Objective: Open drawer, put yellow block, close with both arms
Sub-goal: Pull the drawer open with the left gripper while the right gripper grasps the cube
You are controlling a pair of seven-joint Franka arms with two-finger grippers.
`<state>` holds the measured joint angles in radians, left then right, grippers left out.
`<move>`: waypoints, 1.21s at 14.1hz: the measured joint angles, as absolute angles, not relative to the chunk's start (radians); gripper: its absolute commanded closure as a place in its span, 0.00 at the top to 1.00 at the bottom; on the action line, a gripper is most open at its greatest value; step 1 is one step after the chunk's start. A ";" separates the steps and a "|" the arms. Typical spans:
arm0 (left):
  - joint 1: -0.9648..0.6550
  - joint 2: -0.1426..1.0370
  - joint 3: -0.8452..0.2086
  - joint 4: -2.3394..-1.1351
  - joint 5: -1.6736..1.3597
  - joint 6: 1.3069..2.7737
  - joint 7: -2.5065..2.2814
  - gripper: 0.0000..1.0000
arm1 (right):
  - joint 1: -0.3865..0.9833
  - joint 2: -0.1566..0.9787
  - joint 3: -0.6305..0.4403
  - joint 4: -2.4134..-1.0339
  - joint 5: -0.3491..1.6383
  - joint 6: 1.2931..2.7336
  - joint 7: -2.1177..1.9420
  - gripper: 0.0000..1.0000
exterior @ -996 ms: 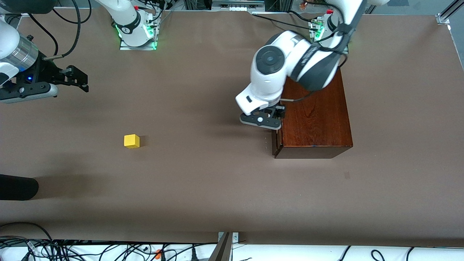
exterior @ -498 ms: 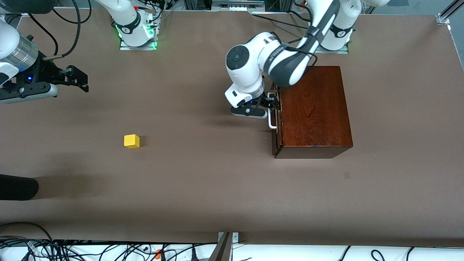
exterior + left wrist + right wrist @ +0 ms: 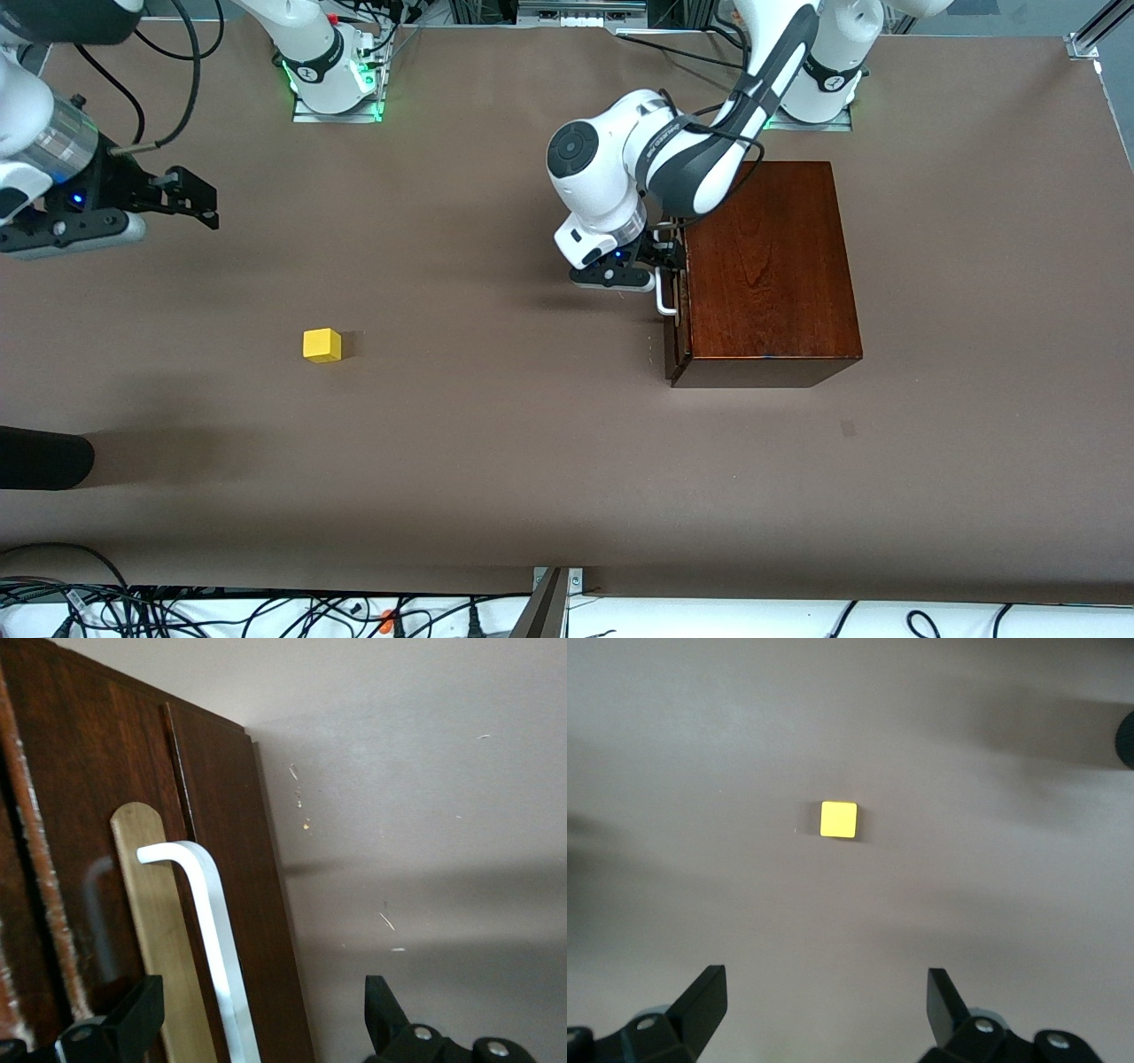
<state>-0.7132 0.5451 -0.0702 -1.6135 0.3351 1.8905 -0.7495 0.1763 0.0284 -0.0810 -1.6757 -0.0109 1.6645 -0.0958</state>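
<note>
handle: lower part cut off by left wrist view's edge, one end unseen
drawer: interior hidden, only front edge shows
right gripper: arm cut off at front view's edge
dark object: cut off, unidentifiable

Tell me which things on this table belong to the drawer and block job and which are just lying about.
Part of the job:
- drawer, shut, with white handle
- yellow block on the table
- left gripper, jaws open around the handle
- right gripper, jaws open, above the table

Just lying about:
- black object at the table's edge
- cables along the near edge
</note>
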 measured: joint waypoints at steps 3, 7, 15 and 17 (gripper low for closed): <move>-0.722 0.560 -0.072 -1.615 0.349 1.903 -0.774 1.00 | 0.172 0.122 -0.086 -1.670 -0.011 1.692 -0.107 1.00; -0.743 0.580 -0.071 -1.616 0.355 1.938 -0.816 1.00 | 0.171 0.258 -0.090 -1.666 0.018 1.780 -0.131 1.00; -0.749 0.582 -0.069 -1.617 0.357 1.963 -0.840 1.00 | 0.173 0.437 -0.081 -1.838 0.049 2.213 -0.131 1.00; -0.759 0.584 -0.069 -1.618 0.357 2.007 -0.866 1.00 | 0.173 0.440 -0.081 -1.920 0.082 2.318 -0.131 1.00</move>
<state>-0.7588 0.5839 -0.0689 -1.6177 0.3573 2.0069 -0.8657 0.1731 0.4398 -0.0811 -1.9196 0.0816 2.3176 -0.1311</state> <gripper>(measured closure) 0.000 0.000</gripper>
